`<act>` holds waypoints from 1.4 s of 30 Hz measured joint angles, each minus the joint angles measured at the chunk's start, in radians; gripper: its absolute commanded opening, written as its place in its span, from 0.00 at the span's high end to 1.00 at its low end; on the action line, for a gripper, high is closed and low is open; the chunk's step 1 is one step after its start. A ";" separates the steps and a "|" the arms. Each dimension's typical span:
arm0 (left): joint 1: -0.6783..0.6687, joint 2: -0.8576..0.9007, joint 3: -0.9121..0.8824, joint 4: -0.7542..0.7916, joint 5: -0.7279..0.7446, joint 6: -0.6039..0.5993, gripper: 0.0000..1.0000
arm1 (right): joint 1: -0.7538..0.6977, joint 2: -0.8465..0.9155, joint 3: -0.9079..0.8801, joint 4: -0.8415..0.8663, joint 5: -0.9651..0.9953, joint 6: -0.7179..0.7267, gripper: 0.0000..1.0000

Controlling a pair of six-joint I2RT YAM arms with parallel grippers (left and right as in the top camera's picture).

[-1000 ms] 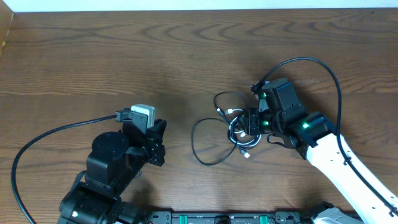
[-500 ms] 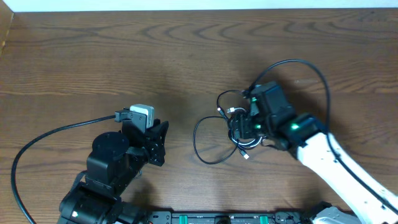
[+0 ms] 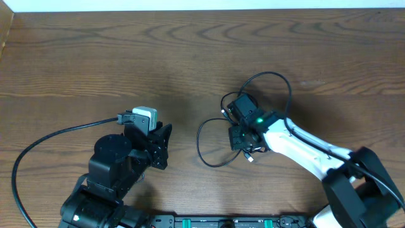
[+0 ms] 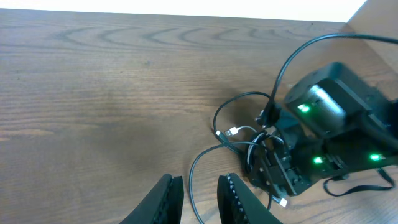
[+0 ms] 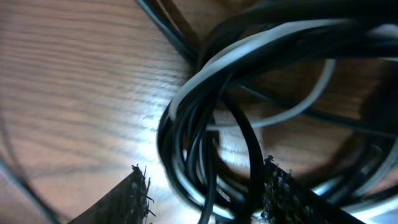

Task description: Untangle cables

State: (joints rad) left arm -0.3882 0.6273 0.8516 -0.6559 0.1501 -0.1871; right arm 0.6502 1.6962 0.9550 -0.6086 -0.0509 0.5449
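The cables lie tangled at centre right of the wooden table: a black loop spreads left, and a white plug end pokes out below. My right gripper is down on the knot. In the right wrist view its fingers straddle the bunched black and white cables, with a small gap at the left finger. My left gripper hovers high to the left, slightly open and empty. It faces the tangled cables and a silver plug.
A thick black arm cable arcs above the right wrist. Another arm cable sweeps out from the left arm. The rail along the table's front edge carries both arm bases. The table's far edge meets a white strip.
The right arm has swung left and down onto the knot, its wrist turning. The left gripper's jaws have parted a little.
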 measured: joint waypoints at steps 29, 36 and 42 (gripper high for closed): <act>0.000 0.039 0.000 -0.075 0.000 -0.161 0.51 | 0.024 0.080 -0.002 0.539 -0.342 0.449 0.45; 0.000 0.095 0.000 -0.076 0.000 -0.258 0.20 | 0.024 -0.001 -0.003 0.384 -0.303 0.412 0.15; 0.000 0.239 0.000 -0.066 0.000 -0.413 0.17 | 0.021 -0.225 -0.003 0.204 -0.143 0.336 0.01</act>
State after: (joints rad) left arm -0.3882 0.8661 0.8516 -0.7223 0.1505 -0.5999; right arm 0.6716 1.4715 0.9524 -0.4049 -0.1944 0.8806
